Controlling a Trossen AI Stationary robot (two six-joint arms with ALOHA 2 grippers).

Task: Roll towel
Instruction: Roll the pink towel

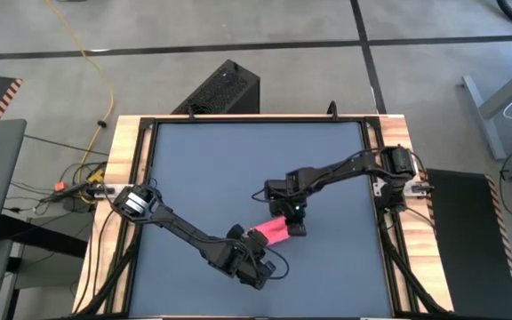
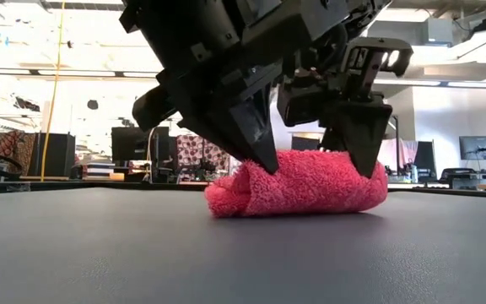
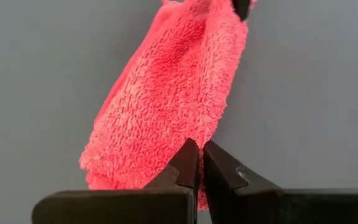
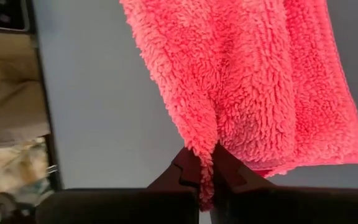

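Nearest, one pink towel [image 2: 298, 184] lies loosely folded on the dark grey mat [image 2: 243, 253] covering the bench. Two grippers press at its ends: the left gripper [image 3: 199, 163], fingers together at one end, and behind it the right gripper [image 4: 205, 169], fingers clamped on the other edge.

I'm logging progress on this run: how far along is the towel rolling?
Not done yet: the towel lies only loosely folded on the dark mat, a wide flap still unrolled. In hand: the left claw and the right claw each pinch an end of the towel, fingers shut on the pile. Left: roll the towel up, then let go and pull both arms clear.
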